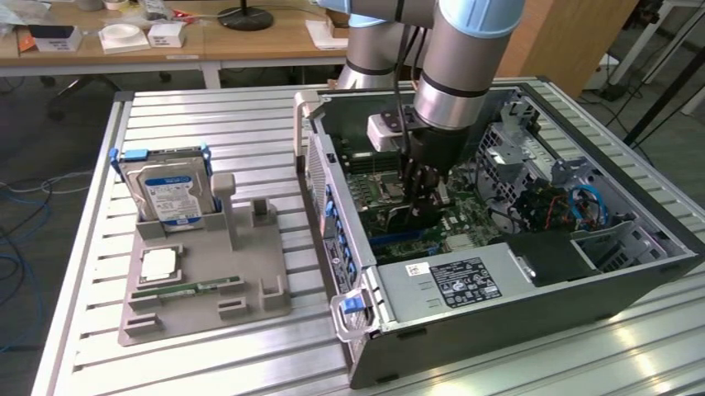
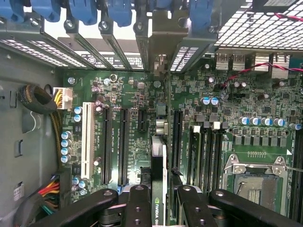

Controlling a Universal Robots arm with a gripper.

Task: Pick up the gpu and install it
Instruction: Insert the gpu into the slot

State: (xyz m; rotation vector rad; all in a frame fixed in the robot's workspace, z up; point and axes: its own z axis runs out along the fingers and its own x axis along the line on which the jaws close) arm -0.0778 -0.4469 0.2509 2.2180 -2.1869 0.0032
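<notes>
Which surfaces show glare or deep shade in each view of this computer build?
Exterior view: bright glare streaks on the ribbed metal table; the open computer case is shaded around the gripper. Wrist view: backlight washes out the slot openings above the motherboard; the gpu is seen edge-on between dark fingers.

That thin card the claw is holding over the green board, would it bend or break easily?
The gpu looks like a thin, rigid board held on edge in the gripper, so probably stiff and light. Its exposed circuitry suggests fragility, and held upright above the motherboard, it would likely tip if released.
</notes>
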